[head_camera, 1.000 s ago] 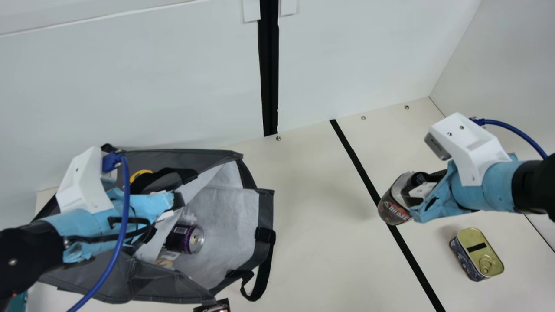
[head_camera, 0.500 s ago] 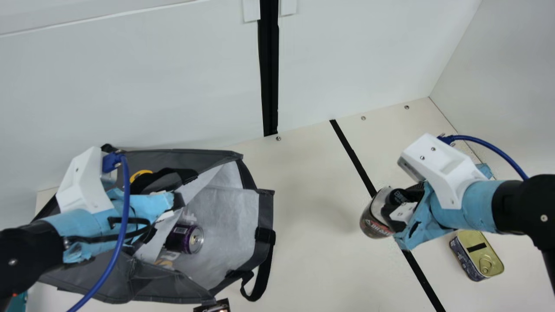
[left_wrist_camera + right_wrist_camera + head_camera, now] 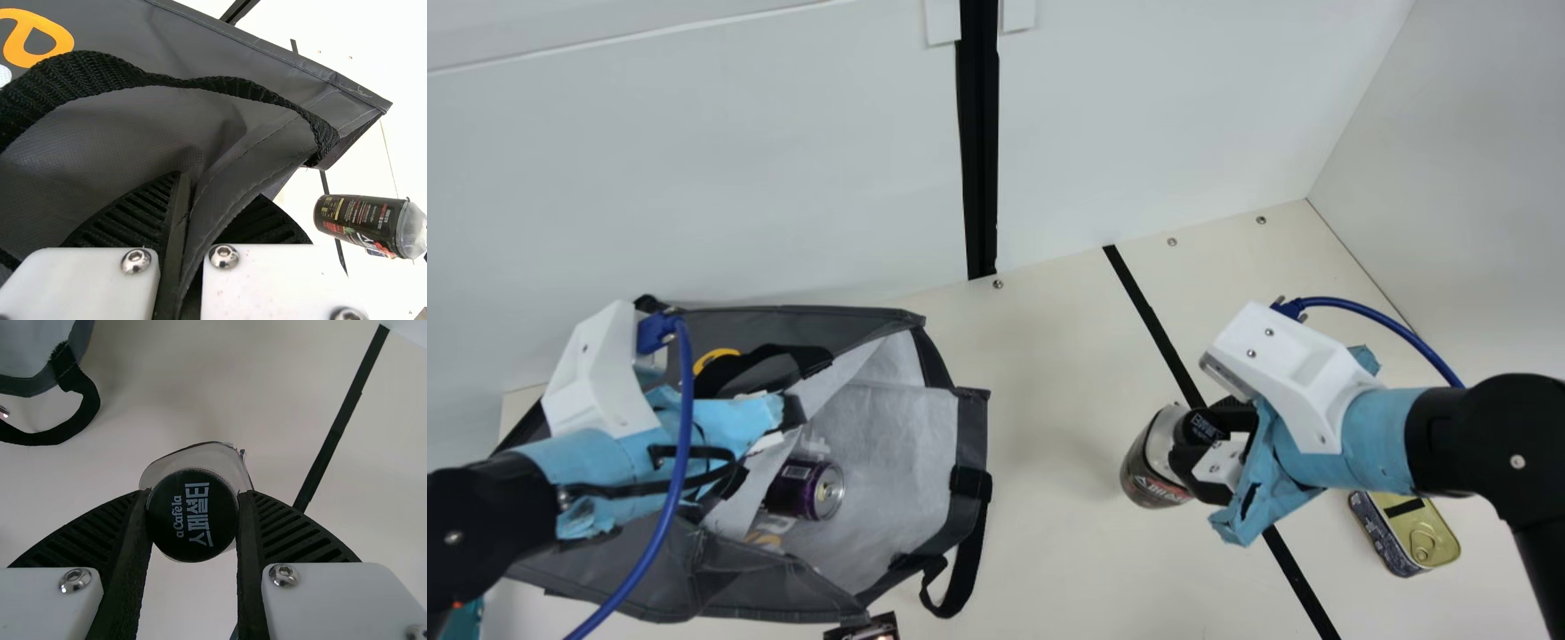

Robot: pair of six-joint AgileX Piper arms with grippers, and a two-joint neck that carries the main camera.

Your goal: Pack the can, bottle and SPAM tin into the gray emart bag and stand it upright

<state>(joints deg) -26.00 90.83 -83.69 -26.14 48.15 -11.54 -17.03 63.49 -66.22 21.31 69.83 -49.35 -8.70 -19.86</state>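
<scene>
While your right jaws are closed on the black cap (image 3: 192,513) of the bottle (image 3: 1152,471), which hangs tilted between bag and tin, expect a smooth plastic neck-end grip that may let a heavy body swing. Your left jaws pinch the edge of the gray emart bag (image 3: 907,444); its cloth looks limp, so keep that fold. The can (image 3: 809,489) lies inside. Take the stiff, likely dense SPAM tin (image 3: 1427,526) across its narrow sides, off the ring pull.
</scene>
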